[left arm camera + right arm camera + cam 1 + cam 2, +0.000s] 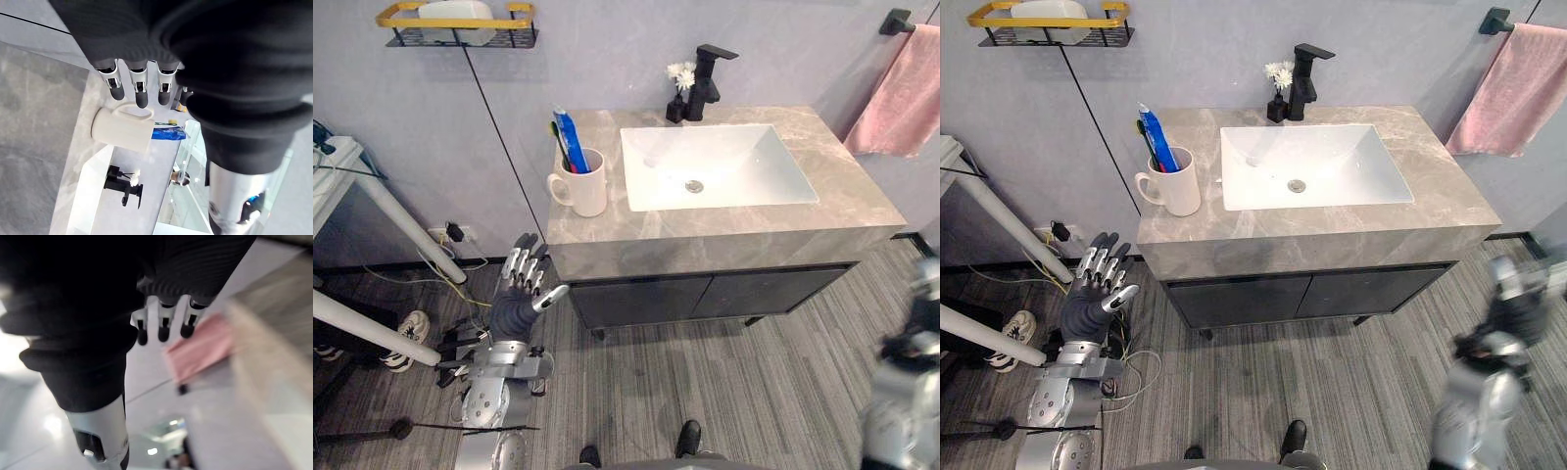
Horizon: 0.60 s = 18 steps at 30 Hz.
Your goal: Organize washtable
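Observation:
A white mug [583, 183] stands on the grey marble washtable [724, 230] left of the white sink [715, 164]; a blue toothpaste tube [571, 140] and a toothbrush stand in it. My left hand [522, 284] hangs open below the counter's front left corner, fingers straight, holding nothing; its wrist view shows the fingers [141, 90] with the mug [122, 129] beyond. My right hand [1513, 311] is low at the right, off the counter's front right corner, fingers [164, 323] straight and empty.
A black faucet [707, 78] and a small vase of white flowers [679, 86] stand behind the sink. A pink towel [907, 90] hangs on the right wall. A wire shelf [458, 26] is mounted upper left. A white table leg [396, 223] and cables are at left.

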Available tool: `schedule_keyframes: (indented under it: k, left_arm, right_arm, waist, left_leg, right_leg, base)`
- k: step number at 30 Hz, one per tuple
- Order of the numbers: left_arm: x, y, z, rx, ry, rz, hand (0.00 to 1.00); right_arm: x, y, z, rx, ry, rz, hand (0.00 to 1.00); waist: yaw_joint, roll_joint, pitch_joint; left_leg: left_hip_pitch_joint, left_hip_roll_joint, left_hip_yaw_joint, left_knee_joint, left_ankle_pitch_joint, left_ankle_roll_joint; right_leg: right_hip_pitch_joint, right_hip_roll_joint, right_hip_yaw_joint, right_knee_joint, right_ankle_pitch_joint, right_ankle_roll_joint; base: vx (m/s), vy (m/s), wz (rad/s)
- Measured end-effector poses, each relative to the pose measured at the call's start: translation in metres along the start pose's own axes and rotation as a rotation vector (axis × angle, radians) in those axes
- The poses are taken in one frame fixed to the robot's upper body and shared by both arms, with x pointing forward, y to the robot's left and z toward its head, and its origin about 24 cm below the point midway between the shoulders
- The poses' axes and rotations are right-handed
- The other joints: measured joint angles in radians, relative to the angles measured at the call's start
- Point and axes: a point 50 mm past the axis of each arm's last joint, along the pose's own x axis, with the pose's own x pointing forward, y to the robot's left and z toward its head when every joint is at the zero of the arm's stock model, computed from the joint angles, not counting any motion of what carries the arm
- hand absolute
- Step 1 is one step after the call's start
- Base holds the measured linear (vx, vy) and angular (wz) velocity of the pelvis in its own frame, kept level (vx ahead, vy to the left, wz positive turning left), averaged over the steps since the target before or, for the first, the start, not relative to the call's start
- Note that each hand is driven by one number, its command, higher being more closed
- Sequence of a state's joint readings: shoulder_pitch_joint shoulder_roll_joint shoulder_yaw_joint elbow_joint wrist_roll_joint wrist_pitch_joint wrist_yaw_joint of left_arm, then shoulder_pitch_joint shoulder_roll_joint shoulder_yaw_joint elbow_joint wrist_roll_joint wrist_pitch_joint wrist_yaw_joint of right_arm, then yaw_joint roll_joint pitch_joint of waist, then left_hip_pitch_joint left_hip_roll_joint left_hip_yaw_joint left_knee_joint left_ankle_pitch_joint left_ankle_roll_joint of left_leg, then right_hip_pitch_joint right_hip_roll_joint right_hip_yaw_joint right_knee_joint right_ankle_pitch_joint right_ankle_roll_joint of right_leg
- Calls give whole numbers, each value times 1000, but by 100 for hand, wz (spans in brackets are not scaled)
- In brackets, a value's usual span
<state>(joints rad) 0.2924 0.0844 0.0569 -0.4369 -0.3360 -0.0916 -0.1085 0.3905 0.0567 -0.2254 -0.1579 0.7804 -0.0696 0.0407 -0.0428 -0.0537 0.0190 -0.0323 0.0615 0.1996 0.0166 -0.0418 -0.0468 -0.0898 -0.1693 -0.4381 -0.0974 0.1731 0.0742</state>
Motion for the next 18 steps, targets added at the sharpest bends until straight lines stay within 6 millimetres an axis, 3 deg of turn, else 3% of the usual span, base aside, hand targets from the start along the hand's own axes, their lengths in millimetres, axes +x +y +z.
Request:
schedule_keyframes:
  k: [3,6,18]
  left_arm:
    - [9,-4,5,54,-27,-29,100]
    - [23,-6,10,124,-55,-72,100]
    - [82,-2,5,277,-33,-87,100]
  right_arm:
    - [-16,2,-43,23,204,17,0]
    - [-26,2,-66,11,328,42,0]
    - [-30,-1,-67,-53,376,97,0]
  waist:
    - [-1,-1,1]
    - [1,-2,2]
    - [1,-18,64]
  left_leg:
    - [2,-4,4,-1,-6,0]
    - [3,-7,4,-2,-6,1]
    - [-9,-11,-5,-2,-4,5]
  right_leg:
    - [0,-3,4,0,0,0]
    - [0,-6,5,0,0,0]
    - [-6,-5,1,1,-1,0]
  base:
    - [2,13,-2]
    - [0,0,0]
    - [23,6,2]
